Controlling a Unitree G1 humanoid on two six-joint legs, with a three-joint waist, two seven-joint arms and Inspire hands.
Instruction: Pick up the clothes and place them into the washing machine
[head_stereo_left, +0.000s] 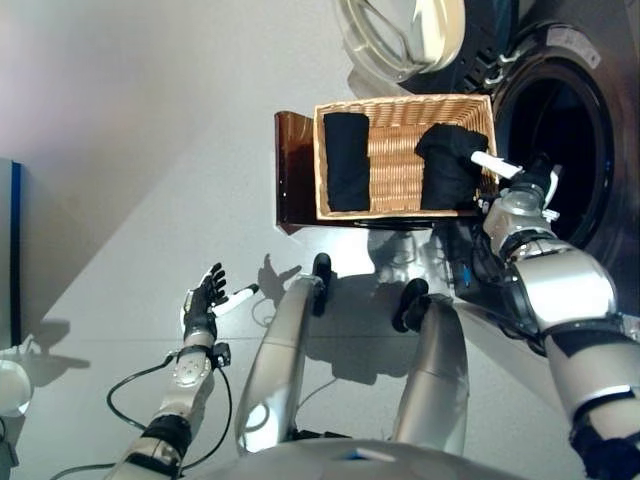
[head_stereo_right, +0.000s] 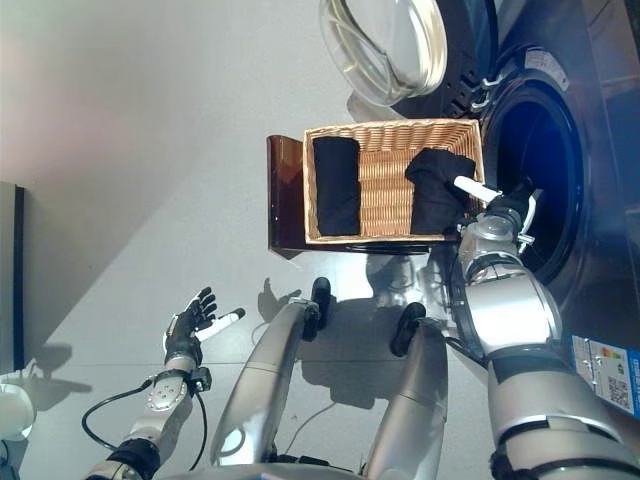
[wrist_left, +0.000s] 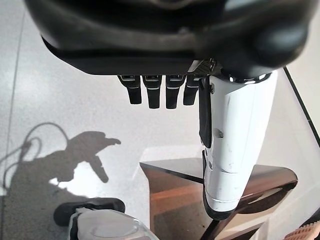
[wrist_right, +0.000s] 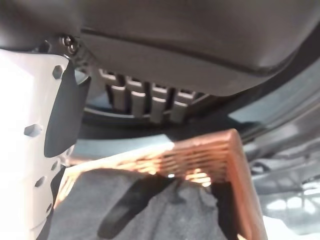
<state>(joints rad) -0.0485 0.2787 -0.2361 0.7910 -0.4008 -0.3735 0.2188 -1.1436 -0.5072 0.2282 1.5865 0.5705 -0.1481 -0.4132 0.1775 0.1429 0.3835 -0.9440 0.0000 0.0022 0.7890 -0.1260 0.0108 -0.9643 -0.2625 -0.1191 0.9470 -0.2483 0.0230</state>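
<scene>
A wicker basket (head_stereo_left: 400, 112) stands on a dark brown stool (head_stereo_left: 291, 170) in front of the washing machine. It holds two black garments: a folded one (head_stereo_left: 346, 160) on its left and a bunched one (head_stereo_left: 447, 165) on its right. My right hand (head_stereo_left: 522, 183) is at the basket's right rim, its white-covered thumb lying over the bunched garment. In the right wrist view its fingers (wrist_right: 145, 100) are straight above the dark cloth (wrist_right: 150, 215), holding nothing. My left hand (head_stereo_left: 207, 298) hangs open over the floor, far left of the basket.
The washing machine's dark drum opening (head_stereo_left: 560, 150) gapes just right of the basket. Its round glass door (head_stereo_left: 400, 35) is swung open above the basket. A dark-edged panel (head_stereo_left: 12, 250) stands at the far left, with a white object (head_stereo_left: 12, 385) below it.
</scene>
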